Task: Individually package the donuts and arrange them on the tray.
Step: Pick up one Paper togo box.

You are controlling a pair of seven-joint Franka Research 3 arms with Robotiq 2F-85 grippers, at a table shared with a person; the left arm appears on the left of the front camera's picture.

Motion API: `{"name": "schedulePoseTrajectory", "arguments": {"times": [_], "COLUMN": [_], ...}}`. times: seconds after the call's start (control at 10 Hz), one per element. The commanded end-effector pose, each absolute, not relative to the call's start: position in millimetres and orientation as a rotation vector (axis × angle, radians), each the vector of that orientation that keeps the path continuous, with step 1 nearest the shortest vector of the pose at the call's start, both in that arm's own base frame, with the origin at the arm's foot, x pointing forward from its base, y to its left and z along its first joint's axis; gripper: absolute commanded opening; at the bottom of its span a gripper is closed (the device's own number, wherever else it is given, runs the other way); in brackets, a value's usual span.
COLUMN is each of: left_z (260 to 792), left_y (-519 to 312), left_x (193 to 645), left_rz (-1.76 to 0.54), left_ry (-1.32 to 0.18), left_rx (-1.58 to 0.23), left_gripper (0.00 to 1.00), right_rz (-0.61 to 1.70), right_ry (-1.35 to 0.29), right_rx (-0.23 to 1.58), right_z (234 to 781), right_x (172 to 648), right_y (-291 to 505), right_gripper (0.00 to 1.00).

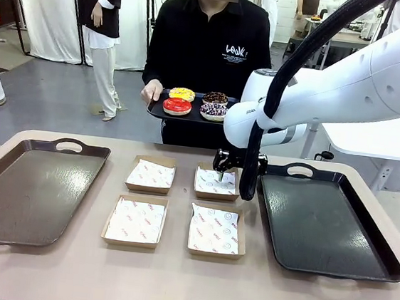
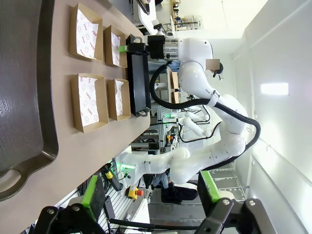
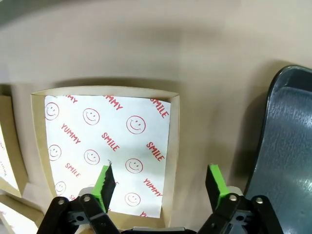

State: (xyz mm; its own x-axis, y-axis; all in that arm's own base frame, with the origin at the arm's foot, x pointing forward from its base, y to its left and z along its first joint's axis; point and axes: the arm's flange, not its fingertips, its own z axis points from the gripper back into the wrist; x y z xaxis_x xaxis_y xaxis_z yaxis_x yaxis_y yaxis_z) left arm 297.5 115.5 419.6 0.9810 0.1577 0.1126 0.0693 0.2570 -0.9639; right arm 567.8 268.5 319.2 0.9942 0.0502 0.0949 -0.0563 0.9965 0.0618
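Observation:
At the far side a person holds a black serving tray [image 1: 157,110] carrying the donuts: yellow [image 1: 182,93], red [image 1: 177,105], chocolate [image 1: 215,97] and sprinkled [image 1: 213,111]. Four paper-lined cardboard boxes lie on the table: far left [image 1: 150,174], far right [image 1: 215,182], near left [image 1: 135,221] and near right [image 1: 215,230]. My right gripper [image 1: 221,169] hovers low over the far right box [image 3: 107,141]. It is open [image 3: 161,184] and straddles the box's side wall with nothing between its fingers. My left gripper [image 2: 151,195] is open and empty, off the table's end.
A brown tray [image 1: 31,189] lies on the table's left and a dark tray [image 1: 324,224] on the right, close beside my right gripper. The dark tray's rim [image 3: 287,146] is near the outer finger. The right arm [image 2: 195,53] reaches over the boxes.

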Motion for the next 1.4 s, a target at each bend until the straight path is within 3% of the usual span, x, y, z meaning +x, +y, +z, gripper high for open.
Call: {"name": "schedulePoseTrajectory", "arguments": {"times": [0.0, 0.1, 0.2, 0.3, 1.0, 1.3], "left_z": [421, 421, 421, 421, 421, 421], "left_y": [117, 117, 117, 117, 117, 117], "left_x": [296, 296, 296, 296, 296, 296], "left_rz": [0.054, 0.054, 0.054, 0.054, 0.054, 0.054], "left_ry": [-0.210, -0.210, -0.210, -0.210, -0.210, -0.210], "left_rx": [-1.321, -1.321, -1.321, -1.321, -1.321, -1.321], "left_gripper": [1.00, 1.00, 1.00, 1.00, 1.00, 1.00], "right_rz": [0.019, 0.011, 0.008, 0.008, -0.035, -0.069], "right_ry": [-0.100, -0.096, -0.094, -0.096, -0.115, -0.075], "right_rx": [0.050, 0.053, 0.053, 0.053, 0.049, 0.048], "right_z": [314, 313, 312, 311, 310, 344], "right_x": [574, 574, 575, 575, 576, 568], "right_y": [274, 273, 274, 274, 275, 276], "right_gripper": [0.41, 0.00, 0.35, 0.00, 0.00, 0.00]}}
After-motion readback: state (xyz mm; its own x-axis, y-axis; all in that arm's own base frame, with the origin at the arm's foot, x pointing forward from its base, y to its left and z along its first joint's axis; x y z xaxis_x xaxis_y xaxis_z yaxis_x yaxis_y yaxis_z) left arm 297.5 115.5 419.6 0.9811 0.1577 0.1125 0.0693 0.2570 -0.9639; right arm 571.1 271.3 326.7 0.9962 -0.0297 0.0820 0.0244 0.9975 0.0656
